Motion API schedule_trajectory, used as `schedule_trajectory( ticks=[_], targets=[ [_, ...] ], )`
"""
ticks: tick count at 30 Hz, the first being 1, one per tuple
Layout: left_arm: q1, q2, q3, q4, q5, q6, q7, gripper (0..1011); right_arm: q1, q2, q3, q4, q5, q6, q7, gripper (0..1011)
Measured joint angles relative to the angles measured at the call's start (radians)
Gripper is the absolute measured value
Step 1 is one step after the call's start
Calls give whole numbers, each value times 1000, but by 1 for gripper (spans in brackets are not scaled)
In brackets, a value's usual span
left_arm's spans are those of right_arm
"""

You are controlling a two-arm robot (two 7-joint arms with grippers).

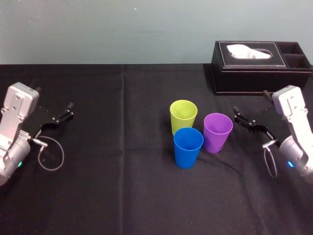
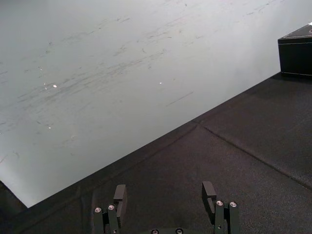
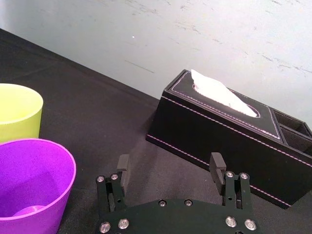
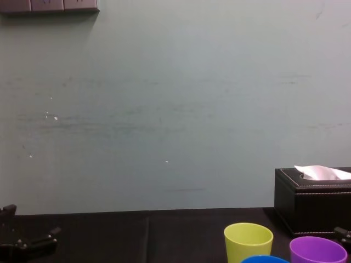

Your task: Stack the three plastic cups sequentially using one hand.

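Three plastic cups stand upright and close together at the table's middle: a yellow-green one (image 1: pixel 183 115) at the back, a purple one (image 1: pixel 217 132) to its right and a blue one (image 1: pixel 188 147) in front. None sits inside another. My right gripper (image 1: pixel 251 101) hovers just right of the purple cup, open with nothing between its fingers (image 3: pixel 218 165). The right wrist view has the purple cup (image 3: pixel 34 183) and the yellow-green cup (image 3: pixel 17 109) near the right gripper (image 3: pixel 170 168). Far off at the table's left, my left gripper (image 1: pixel 55 99) is open and empty, and its left wrist view looks past the left gripper (image 2: pixel 164 195) at cloth and wall.
A black tissue box (image 1: pixel 261 66) with a white tissue stands at the back right, behind my right gripper. Black cloth (image 1: pixel 122 186) covers the table, with a pale wall behind it. A thin cable loop (image 1: pixel 51 156) hangs by the left arm.
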Motion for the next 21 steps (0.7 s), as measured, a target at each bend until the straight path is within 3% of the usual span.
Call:
schedule_trajectory(
  ticks=[21],
  targets=[
    [0,0,0,0,0,0,0,1011,0,0,0,0,0,0,0,1003]
  ],
)
